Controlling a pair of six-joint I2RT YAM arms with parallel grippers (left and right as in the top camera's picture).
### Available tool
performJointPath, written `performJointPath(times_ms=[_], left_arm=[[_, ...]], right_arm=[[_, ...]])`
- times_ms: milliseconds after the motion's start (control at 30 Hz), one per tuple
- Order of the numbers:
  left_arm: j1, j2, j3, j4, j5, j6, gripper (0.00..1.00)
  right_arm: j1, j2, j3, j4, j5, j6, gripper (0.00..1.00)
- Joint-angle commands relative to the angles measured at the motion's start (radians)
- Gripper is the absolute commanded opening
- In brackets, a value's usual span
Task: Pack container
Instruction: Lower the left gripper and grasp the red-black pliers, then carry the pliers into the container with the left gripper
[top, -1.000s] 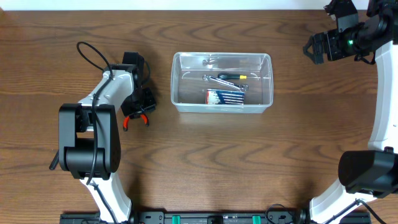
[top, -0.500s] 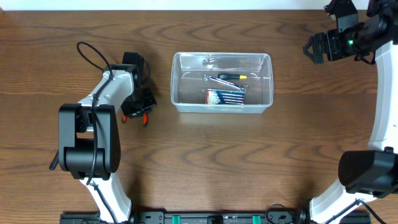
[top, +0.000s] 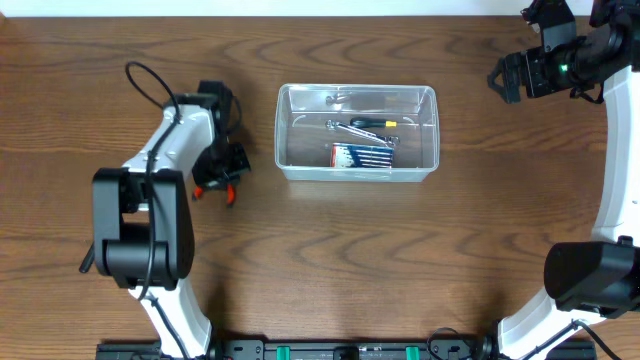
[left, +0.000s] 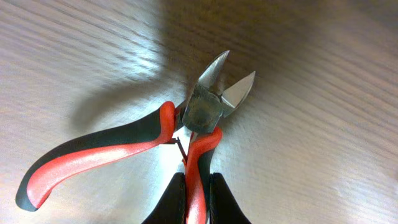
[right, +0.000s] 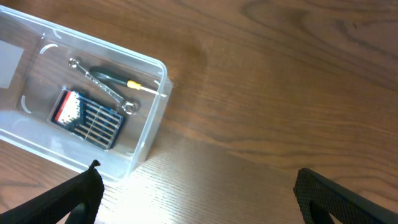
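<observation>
The clear plastic container (top: 283, 130) stands mid-table, also seen in the right wrist view (right: 146, 137). In it lie a wrench (top: 345, 127), a green-handled screwdriver (top: 372, 121) and a blue set of small tools (top: 361, 155). My left gripper (top: 222, 172) is shut on one handle of red-and-black cutting pliers (left: 186, 134), left of the container; the pliers' jaws are open and point away. My right gripper (right: 196, 196) is open and empty, high at the table's far right, beyond the container's right end.
The wooden table (top: 400, 260) surrounds the container. The left arm's black cable (top: 145, 80) loops over the table at the far left.
My left gripper has shifted slightly toward the far side with the pliers; less of the red handles shows in the overhead view. The right arm has not moved.
</observation>
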Motion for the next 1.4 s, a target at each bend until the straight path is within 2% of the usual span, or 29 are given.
performJointPath(times_ms=[0,133,300,467,567,700,900,1367], left_arm=[[-0.016,-0.156,0.138,-0.053,-0.045,0.114,0.06],[-0.092,-0.297,0.233,-0.085,-0.045,0.3,0.06],[-0.303,-0.407,0.248,-0.045,-0.045,0.582,0.06],[-0.517,-0.373,0.246,-0.018,-0.045,0.855,0.06],[-0.568,-0.31,0.245,0.032,-0.045,0.962,0.06],[-0.554,-0.194,0.245,0.096,-0.045,0.969,0.06],[-0.491,-0.041,0.245,0.109,-0.045,0.968,0.06],[-0.399,0.14,0.245,0.146,-0.026,0.916,0.06]], right_arm=[[-0.001,0.01,0.001,0.003,-0.003,0.013,0.99],[-0.001,0.01,0.001,0.013,-0.004,0.013,0.99],[-0.001,0.01,0.001,0.015,-0.004,0.013,0.99],[-0.001,0.01,0.001,0.013,-0.004,0.013,0.99],[-0.001,0.01,0.001,0.007,-0.003,0.013,0.99],[-0.001,0.01,0.001,-0.002,0.004,0.013,0.99],[-0.001,0.01,0.001,-0.01,0.022,0.012,0.99],[-0.001,0.01,0.001,-0.012,0.022,0.005,0.99]])
